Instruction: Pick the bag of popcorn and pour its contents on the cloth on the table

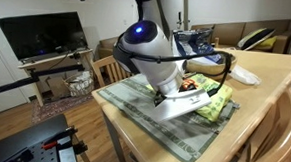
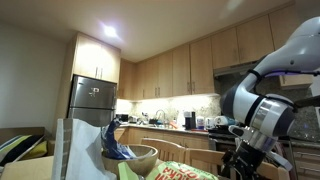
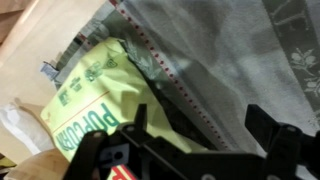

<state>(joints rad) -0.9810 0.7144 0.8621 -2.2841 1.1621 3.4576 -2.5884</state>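
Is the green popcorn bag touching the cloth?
Touching. In an exterior view the bag of popcorn lies flat on the cloth; the wrist view shows it too.

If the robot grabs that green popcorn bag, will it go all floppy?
Probably floppy: the bag of popcorn looks thin and crinkly, lying flat. It is likely light for its size, being a big snack bag. Its smooth film might slip when squeezed.

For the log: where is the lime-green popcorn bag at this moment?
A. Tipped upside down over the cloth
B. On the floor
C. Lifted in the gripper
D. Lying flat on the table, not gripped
D: in the wrist view the bag of popcorn lies flat at the edge of the cloth on the table, and the gripper hovers open above it, holding nothing.
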